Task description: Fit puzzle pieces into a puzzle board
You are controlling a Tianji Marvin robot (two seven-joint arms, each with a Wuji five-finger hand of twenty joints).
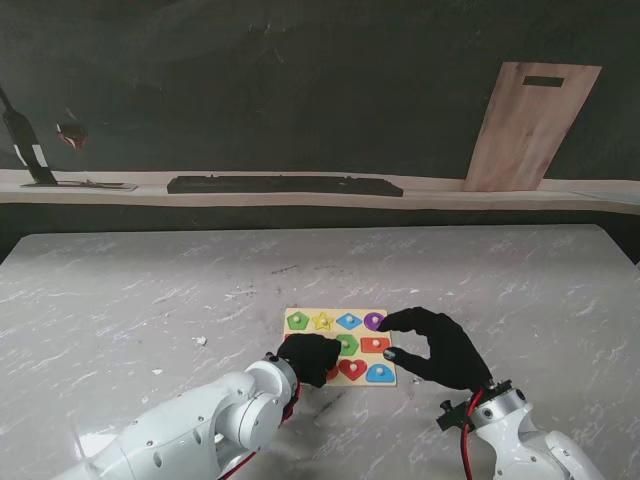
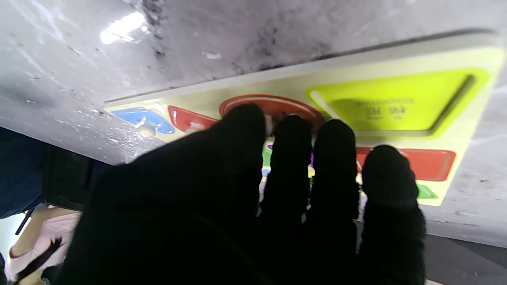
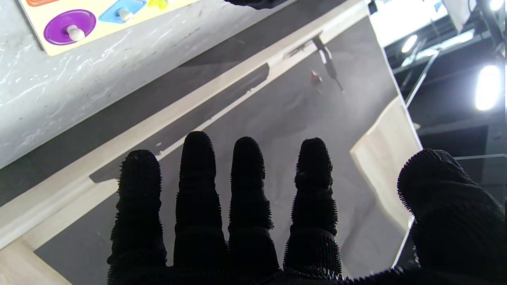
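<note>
Puzzle board point(image 1: 340, 314) lies flat on the surface point(image 1: 150, 290), between the two hands. Left hand point(image 1: 310, 357) sits on the board's near-left corner, fingers point(image 2: 289, 158) bunched together over a red oval piece point(image 2: 273, 105); can't tell if it's gripping the piece or just pressing it. Right hand point(image 1: 435, 345) hovers just off the board's right edge, fingers spread, holding nothing. Left hand is nearer the work: the piece is directly under its fingertips, so the seating move looks like its job.
</note>
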